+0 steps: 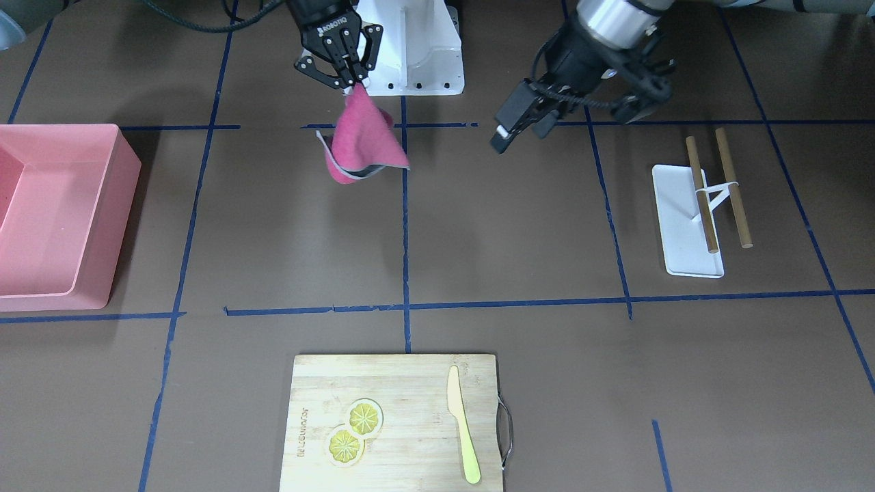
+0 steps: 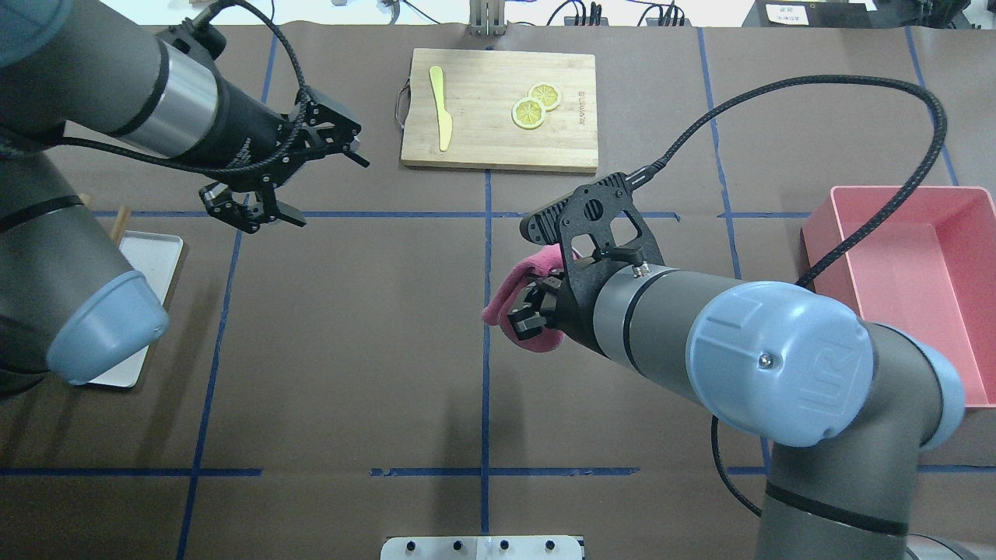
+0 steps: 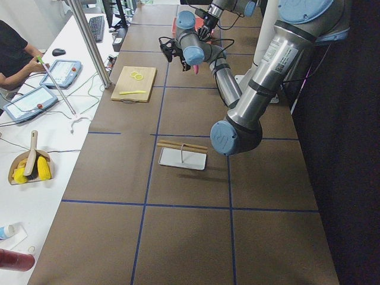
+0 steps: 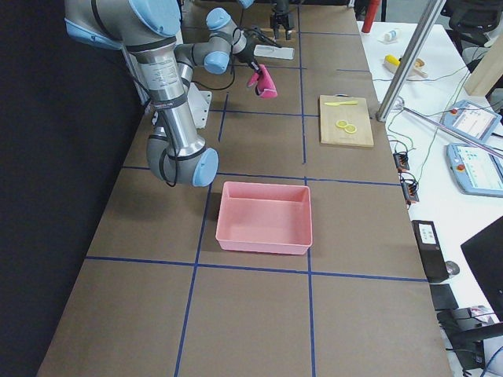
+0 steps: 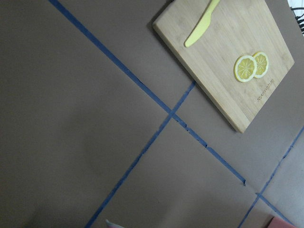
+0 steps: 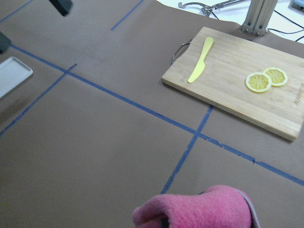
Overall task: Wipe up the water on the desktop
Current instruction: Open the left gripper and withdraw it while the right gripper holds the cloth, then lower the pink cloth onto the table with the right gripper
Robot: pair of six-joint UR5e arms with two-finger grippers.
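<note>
The desktop [image 1: 513, 225] is dark brown with blue tape lines; I see no water on it. My right gripper [image 1: 352, 80] is shut on a corner of a pink cloth [image 1: 362, 140], which hangs from it above the centre tape line near the robot base. In the overhead view the cloth [image 2: 517, 284] bulges out under the right gripper [image 2: 529, 311]. It fills the bottom of the right wrist view [image 6: 204, 209]. My left gripper [image 1: 564, 123] is open and empty, off the desktop, apart from the cloth; the overhead view [image 2: 333, 193] shows it too.
A pink bin [image 1: 61, 212] stands on the robot's right side. A bamboo cutting board [image 1: 403, 383] with a yellow knife [image 1: 463, 437] and lemon slices [image 1: 354, 430] lies at the far edge. A white tray [image 1: 683, 225] with two sticks lies on the robot's left.
</note>
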